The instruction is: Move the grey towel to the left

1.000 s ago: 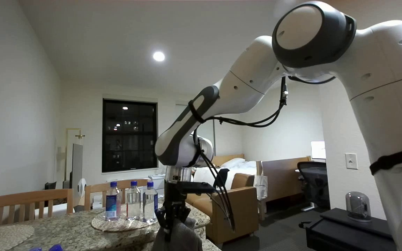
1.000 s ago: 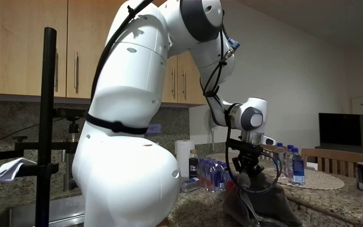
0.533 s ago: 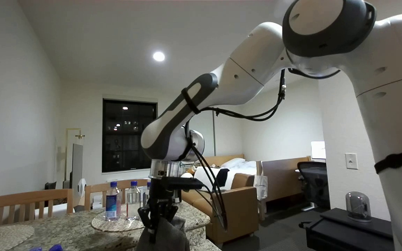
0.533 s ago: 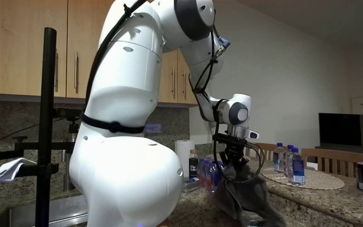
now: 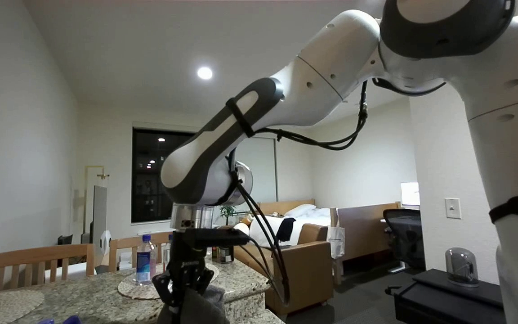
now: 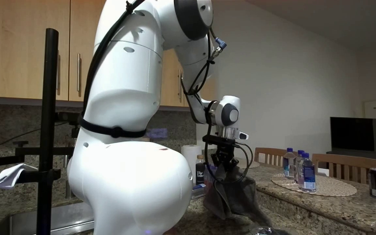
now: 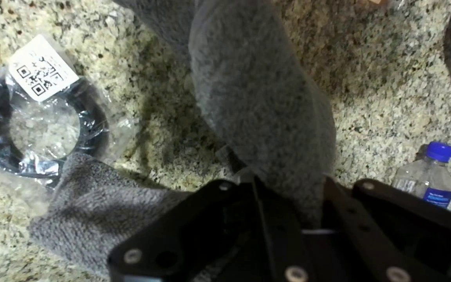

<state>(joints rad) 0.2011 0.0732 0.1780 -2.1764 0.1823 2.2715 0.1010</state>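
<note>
Surface (image 6: 341, 209): speckled stone in two levels, the raised one alongside the lower one.
Arm (image 6: 126, 91): white with dark grey joint caps, bent at the elbow, its last section pointing straight down.
Towel (image 6: 243, 195): grey, hanging in folds from the hand (image 7: 292, 192) above the lower level, next to the upright side of the raised one; in the wrist view one fold rises into the grip and another corner spreads to the left. Its lowest end touches the surface.
Mat (image 6: 333, 188): round, woven, flat on the raised level.
Hand: black, aimed downward, grasping the towel, whose cloth is pinched between its two fingers (image 7: 352, 215).
Bottles (image 6: 308, 174): three, upright, blue-capped, grouped on the mat; in the wrist view a further bottle (image 7: 425, 182) shows right of the hand.
Ring (image 7: 92, 125): black, in clear wrapping (image 7: 119, 137), partly overlapped by the towel's corner.
Label (image 7: 41, 68): white, printed with a square code, on the wrapping.
</note>
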